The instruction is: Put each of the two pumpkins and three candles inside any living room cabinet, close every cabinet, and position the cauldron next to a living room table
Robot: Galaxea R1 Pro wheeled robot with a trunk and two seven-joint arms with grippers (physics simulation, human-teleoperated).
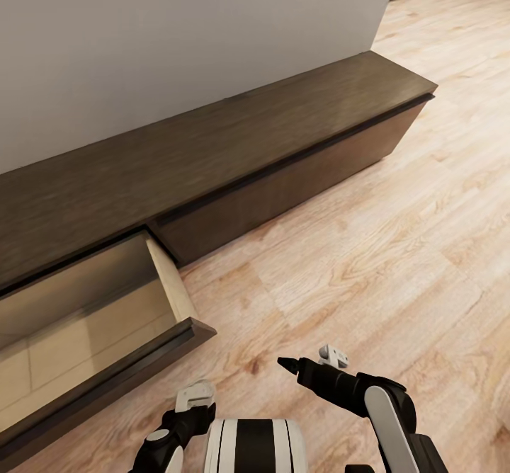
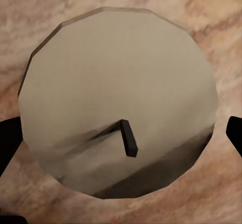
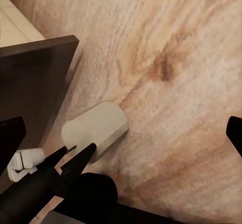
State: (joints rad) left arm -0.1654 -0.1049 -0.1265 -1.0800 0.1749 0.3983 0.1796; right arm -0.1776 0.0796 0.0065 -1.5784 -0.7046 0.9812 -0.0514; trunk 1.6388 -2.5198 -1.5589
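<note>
Floor: pale wood-plank floor runs from the bottom of the head frame to the upper right. There is no bench here.
Left hand: your left hand sits at the bottom edge, left of centre, pinching the candle from two sides.
Candle: a cream stub. In the left wrist view its flat top and dark wick face the camera, with a fingertip at either side edge. I judge that its long axis runs along the fingers, wick end towards the wrist.
Right hand: your right hand hangs at lower centre-right, spread wide and empty. Its own camera looks down on the held candle and the drawer's dark corner.
Drawer: the open drawer lies up and to the left of the candle, with its dark front lip just beside the left hand. Its beige inside shows nothing in it from here.
Key relation: the left arm is the nearer one, so I judge that the move calls for lifting the candle over that lip, up and left.
Cabinet: the long dark-brown cabinet runs from centre left to upper right, and its right-hand front looks closed.
Wall: plain grey wall behind.
Writing: no brand, label or lettering can be read.
</note>
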